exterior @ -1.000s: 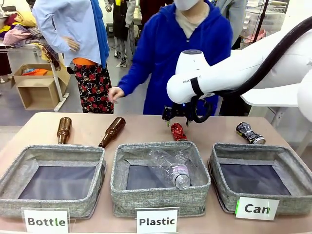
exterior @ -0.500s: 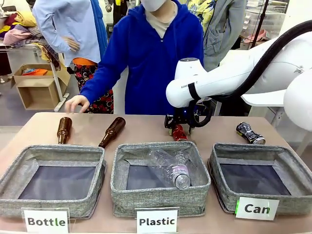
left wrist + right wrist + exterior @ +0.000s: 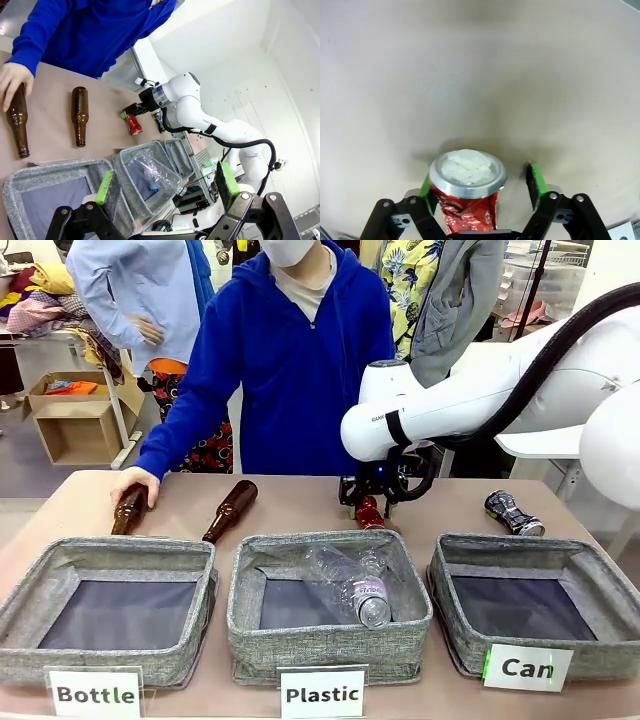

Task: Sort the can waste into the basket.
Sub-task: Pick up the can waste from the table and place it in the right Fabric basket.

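Red crushed can point(image 3: 367, 511) lies on the table point(image 3: 80, 500), just behind the far rim of the Plastic basket point(image 3: 330, 540), between the pads of the right pincer point(image 3: 480, 187). One pad touches its crumpled side and the other pad point(image 3: 536, 184) stands off, so the pincer is not yet clenched.

Judged: thin metal, very light, dents readily. Painted skin slick, but the creases give purchase. Best held across the crumpled body, below the stiff silver end.

Black-and-silver can point(image 3: 514, 513) lies just behind the Can basket point(image 3: 520, 542). Left pincer point(image 3: 166, 184) spread wide, empty.
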Robot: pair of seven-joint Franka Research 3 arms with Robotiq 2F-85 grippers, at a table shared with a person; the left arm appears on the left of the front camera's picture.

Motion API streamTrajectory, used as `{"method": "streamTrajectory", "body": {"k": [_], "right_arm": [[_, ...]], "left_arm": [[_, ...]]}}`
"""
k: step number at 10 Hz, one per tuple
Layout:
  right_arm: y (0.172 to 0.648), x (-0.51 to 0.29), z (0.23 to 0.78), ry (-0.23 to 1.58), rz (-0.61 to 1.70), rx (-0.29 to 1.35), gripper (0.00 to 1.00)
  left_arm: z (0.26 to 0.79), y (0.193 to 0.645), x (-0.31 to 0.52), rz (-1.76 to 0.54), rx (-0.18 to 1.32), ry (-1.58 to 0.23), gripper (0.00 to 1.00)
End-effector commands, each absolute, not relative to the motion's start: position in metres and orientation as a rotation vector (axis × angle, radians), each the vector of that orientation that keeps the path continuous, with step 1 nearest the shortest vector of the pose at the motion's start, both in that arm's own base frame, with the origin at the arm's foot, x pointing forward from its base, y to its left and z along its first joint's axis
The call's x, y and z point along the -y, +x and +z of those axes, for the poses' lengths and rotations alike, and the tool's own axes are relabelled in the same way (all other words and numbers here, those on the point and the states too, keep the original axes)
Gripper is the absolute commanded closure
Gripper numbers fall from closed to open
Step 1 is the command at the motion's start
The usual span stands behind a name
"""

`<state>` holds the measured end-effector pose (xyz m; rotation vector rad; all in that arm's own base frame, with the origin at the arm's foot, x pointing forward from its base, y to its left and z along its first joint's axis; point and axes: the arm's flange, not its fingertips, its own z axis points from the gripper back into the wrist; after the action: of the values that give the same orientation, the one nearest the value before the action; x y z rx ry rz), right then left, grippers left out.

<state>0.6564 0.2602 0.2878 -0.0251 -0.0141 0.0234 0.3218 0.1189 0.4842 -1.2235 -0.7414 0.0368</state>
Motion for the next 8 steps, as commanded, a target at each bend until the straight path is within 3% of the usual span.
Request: {"method": "streamTrajectory", "body": {"k": [1,2,8], "right_arm": [[0.6638,-0.2576,0.2864,-0.020,0.043,-0.011,0.86],[0.6636,-0.2579,0.2867,-0.012,0.043,-0.012,1.00],[0.6638,-0.2600,0.2889,0.018,0.042,-0.015,1.00]], "left_arm": [[0.4837,0.3204,-0.1190,0.016,0.755,-1.224,0.00],[0.4837,0.3204,-0.1190,0.016,0.755,-1.224,0.00],[0.4837,0.3204,-0.1190,0.016,0.755,-1.224,0.00]]}}
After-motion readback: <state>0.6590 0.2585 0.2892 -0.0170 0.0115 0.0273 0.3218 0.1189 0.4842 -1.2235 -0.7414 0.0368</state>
